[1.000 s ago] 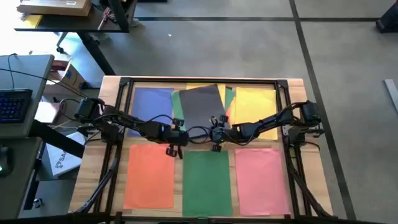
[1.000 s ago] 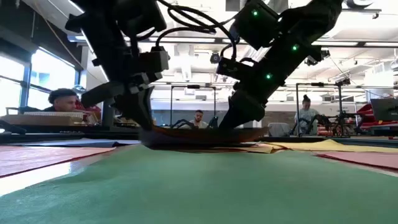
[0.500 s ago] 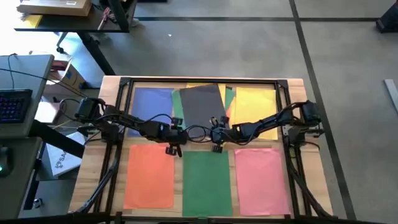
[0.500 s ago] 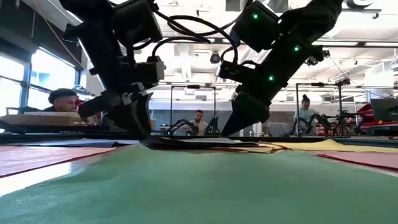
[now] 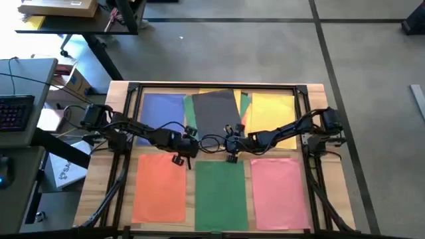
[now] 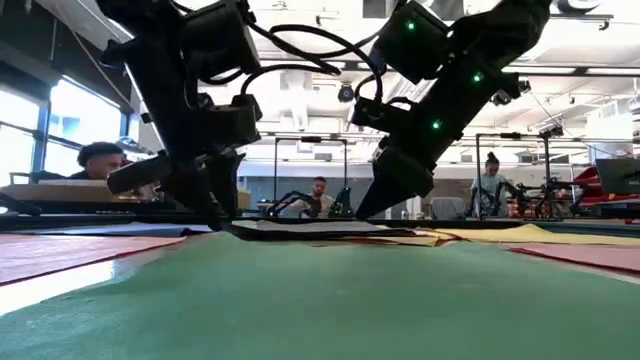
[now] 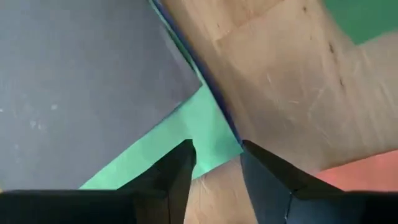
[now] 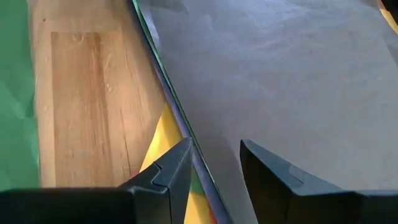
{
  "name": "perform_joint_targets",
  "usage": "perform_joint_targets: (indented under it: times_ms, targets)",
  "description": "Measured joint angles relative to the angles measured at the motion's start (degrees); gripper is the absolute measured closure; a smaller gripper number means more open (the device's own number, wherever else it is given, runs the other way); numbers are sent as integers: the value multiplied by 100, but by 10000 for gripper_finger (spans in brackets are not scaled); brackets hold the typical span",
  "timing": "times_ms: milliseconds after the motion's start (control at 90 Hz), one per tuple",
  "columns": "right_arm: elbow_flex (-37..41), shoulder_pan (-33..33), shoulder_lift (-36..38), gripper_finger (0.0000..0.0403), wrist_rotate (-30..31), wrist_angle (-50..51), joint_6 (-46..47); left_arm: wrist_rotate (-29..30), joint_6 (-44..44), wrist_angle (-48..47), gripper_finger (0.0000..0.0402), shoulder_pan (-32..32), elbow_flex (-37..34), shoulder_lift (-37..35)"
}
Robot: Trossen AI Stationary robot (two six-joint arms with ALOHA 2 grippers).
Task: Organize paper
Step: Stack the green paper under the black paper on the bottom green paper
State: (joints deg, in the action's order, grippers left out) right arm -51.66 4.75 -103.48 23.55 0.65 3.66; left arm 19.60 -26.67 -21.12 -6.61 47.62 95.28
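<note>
The dark grey sheet (image 5: 214, 113) is lying slightly askew at the back middle of the wooden table (image 5: 317, 93), topping a mixed pile whose green (image 7: 186, 134), yellow (image 8: 163, 155) and blue edges are peeking out along its near edge and corners. Left of it the blue sheet (image 5: 163, 109) is lying flat; right of it, the yellow sheet (image 5: 273, 113). In front of the grey sheet, past a strip of bare wood, the orange (image 5: 160, 187), green (image 5: 221, 194) and pink (image 5: 279, 192) sheets are lying side by side, not touching.

The left gripper (image 5: 180, 150) is hovering at the grey sheet's near left corner, fingers (image 7: 177, 168) parted a little with nothing between them. The right gripper (image 5: 231, 146) is sitting low at the grey sheet's near right corner, its fingers (image 8: 173, 168) likewise slightly parted and gripping nothing. Between the two grippers, the grey sheet's near edge is lying open.
</note>
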Motion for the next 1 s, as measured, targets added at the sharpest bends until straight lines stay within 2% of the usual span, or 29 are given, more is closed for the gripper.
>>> perform_joint_targets:
  times_ms: [133, 356, 467, 822, 1000]
  targets:
    - [0, 0, -2, 282, 0, -1, 0, -46, -92, 17, 279, -21, 14, 218]
    - [0, 0, -2, 282, 0, -1, 0, 730, 84, 147, 279, -279, 9, 331]
    - [0, 0, -2, 282, 0, -1, 0, 803, 246, 142, 284, -330, 26, 339]
    - [0, -1, -2, 282, 0, -1, 0, 1046, 556, 70, 386, -406, 26, 339]
    - [0, -22, -2, 282, -19, -2, 96, 1226, 552, -200, 398, -570, 210, 306]
